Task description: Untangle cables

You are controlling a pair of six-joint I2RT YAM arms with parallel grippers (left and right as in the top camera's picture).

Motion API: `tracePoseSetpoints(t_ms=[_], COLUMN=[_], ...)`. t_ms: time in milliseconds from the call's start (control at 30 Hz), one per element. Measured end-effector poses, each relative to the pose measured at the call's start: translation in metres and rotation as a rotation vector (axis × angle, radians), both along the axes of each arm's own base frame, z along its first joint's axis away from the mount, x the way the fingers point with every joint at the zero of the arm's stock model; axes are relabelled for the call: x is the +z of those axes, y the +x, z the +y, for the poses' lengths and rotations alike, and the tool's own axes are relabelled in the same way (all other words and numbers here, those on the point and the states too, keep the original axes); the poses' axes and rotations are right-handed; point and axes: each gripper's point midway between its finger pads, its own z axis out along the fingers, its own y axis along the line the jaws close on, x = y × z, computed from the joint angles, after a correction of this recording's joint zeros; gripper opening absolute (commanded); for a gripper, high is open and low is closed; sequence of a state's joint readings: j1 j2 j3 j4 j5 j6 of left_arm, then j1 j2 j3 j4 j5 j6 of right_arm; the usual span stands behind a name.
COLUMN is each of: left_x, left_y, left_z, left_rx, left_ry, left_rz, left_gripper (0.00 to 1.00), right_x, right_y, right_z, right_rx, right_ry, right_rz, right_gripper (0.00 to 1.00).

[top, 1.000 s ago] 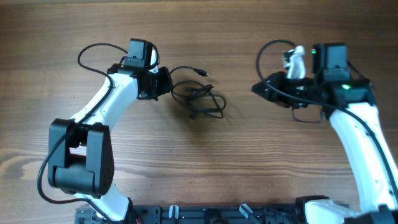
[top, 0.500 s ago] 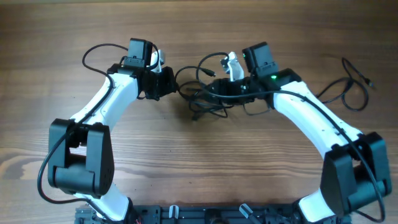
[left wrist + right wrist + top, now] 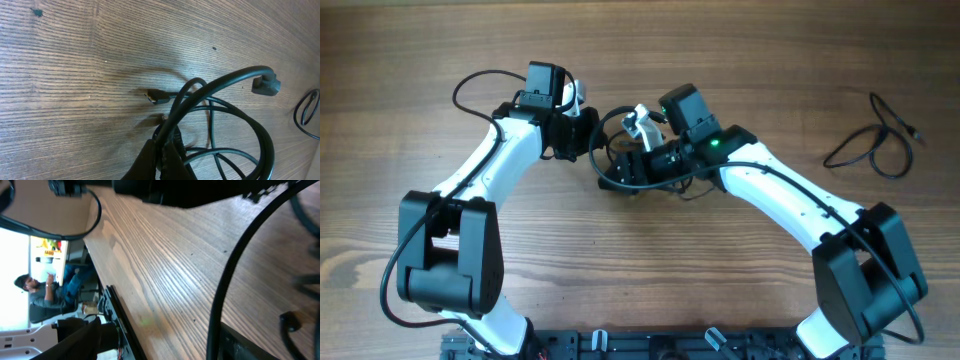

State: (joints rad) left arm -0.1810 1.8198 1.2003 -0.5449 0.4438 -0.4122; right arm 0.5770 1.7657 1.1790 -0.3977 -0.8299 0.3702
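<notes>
One thin black cable [image 3: 872,143] lies freed on the wooden counter [image 3: 720,265], well to the right of the knotted black cable clump [image 3: 612,150], which is not yet undone. The left pincer [image 3: 582,130] is clamped on the clump's left edge. The right pincer [image 3: 625,165] is over the clump's front left part, jaws apart, gripping nothing. No containers are in view.

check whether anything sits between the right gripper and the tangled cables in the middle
Nothing visible does. In the overhead view the right gripper is over the tangled cables, no other object between them. The left gripper pinches the same clump. The separate cable lies far off to the right.
</notes>
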Motion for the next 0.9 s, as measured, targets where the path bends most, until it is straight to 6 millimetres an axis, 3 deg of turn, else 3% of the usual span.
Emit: tracePoseSetpoints(t_ms=[33,133,200,300,467,633,733,900], left_x=[0.000,0.000,0.000,0.000,0.000,-0.002,-0.002,-0.002], left_y=[0.000,0.000,0.000,0.000,0.000,0.002,0.003,0.003], left_z=[0.000,0.000,0.000,0.000,0.000,0.005,0.006,0.006], left_rx=[0.000,0.000,0.000,0.000,0.000,0.010,0.013,0.014], left_ry=[0.000,0.000,0.000,0.000,0.000,0.029,0.036,0.039], left_rz=[0.000,0.000,0.000,0.000,0.000,-0.007,-0.010,-0.011], left_gripper=[0.04,0.04,0.04,0.04,0.04,0.04,0.04,0.04], right_x=[-0.001,-0.007,-0.011,-0.013,-0.012,0.021,0.060,0.110], right_y=[-0.001,-0.002,0.000,0.002,0.004,0.009,0.025,0.048], right_z=[0.000,-0.002,-0.004,-0.006,-0.005,0.003,-0.014,-0.061], right_rx=[0.001,-0.014,-0.025,-0.057,-0.079,0.020,0.063,0.003], right_ry=[-0.008,-0.043,-0.062,-0.082,-0.077,0.122,0.315,0.414], right_rz=[0.002,0.007,0.003,0.025,0.042,-0.005,-0.046,-0.138], right_gripper=[0.56,0.41,0.40,0.04,0.04,0.04,0.04,0.04])
